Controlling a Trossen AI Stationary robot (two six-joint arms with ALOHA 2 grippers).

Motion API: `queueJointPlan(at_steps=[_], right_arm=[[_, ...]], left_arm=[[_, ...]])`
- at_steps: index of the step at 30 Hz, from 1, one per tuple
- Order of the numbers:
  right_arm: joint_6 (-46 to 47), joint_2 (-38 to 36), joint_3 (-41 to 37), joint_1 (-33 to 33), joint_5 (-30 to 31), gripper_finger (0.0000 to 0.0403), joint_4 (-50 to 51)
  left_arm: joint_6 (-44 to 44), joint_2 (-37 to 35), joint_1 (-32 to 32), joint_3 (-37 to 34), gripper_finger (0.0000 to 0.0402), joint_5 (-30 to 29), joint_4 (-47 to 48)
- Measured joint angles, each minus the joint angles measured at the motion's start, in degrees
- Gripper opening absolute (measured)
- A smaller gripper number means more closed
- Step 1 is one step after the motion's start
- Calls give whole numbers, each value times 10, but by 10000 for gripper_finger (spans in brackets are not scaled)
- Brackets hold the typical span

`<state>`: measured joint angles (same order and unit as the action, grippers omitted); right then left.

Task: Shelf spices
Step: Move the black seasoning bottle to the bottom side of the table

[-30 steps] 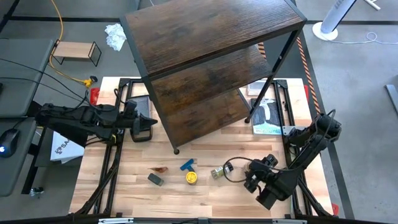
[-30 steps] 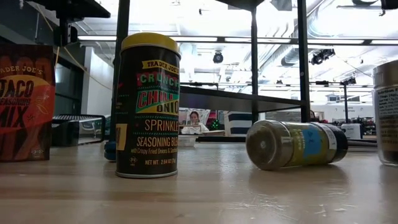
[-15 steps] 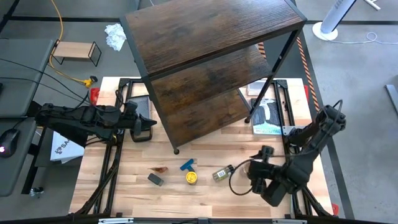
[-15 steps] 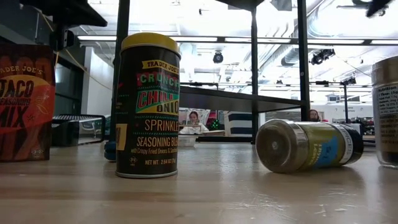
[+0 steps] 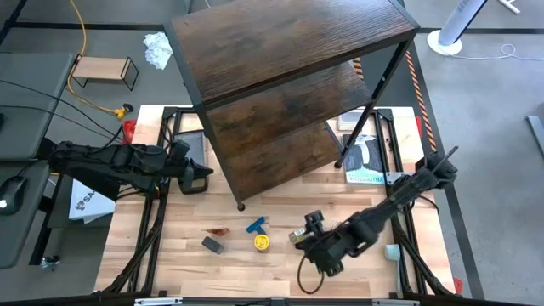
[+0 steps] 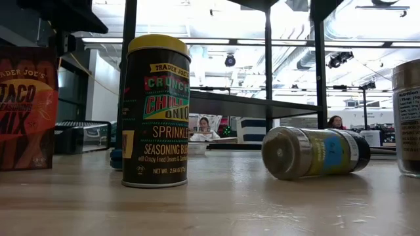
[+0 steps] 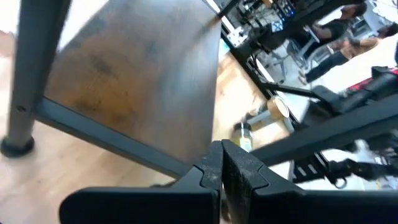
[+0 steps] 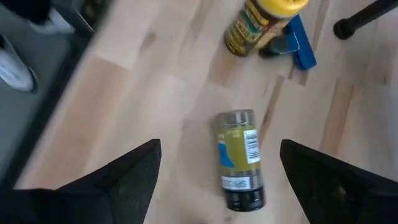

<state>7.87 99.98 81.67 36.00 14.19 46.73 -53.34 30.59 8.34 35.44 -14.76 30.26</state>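
Here right hand [image 5: 308,240] hovers spread above toppled black-lidded jar [image 8: 239,159].

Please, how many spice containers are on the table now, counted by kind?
Jars: 3 (yellow-lidded jar, black-lidded jar lying on its side, pale-lidded jar)
Grey box: 1
Red-brown packet: 1
Total: 5

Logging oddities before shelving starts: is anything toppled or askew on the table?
Yes: the black-lidded jar lies on its side on the table, right under the open right end effector, while the yellow-lidded jar stands upright. No spill shows.
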Motion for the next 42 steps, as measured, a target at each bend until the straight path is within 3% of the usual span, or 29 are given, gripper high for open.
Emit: queueJointPlan(at_steps=[7, 12, 17, 26, 34, 39, 42], right_arm=[[-18, 49, 0, -47, -34, 326, 7], [9, 70, 0, -72, -44, 326, 17], [11, 80, 0, -80, -93, 326, 23], [11, 90, -12, -74, -86, 326, 27], [23, 93, -82, -75, -87, 326, 9], [51, 93, -109, -75, -80, 320, -29], [65, 93, -113, -75, -78, 297, -49]], left_arm=[[-21, 13, 40, 0, 0, 89, 70], [-57, 28, 116, 0, 0, 104, 96], [-130, 62, 225, 0, 0, 68, 74], [-244, 219, 401, 0, 0, -113, -81], [-270, 343, 431, 0, 0, -122, -247], [-264, 375, 432, 0, 0, -124, -318], [-254, 371, 431, 0, 0, -134, -340]])
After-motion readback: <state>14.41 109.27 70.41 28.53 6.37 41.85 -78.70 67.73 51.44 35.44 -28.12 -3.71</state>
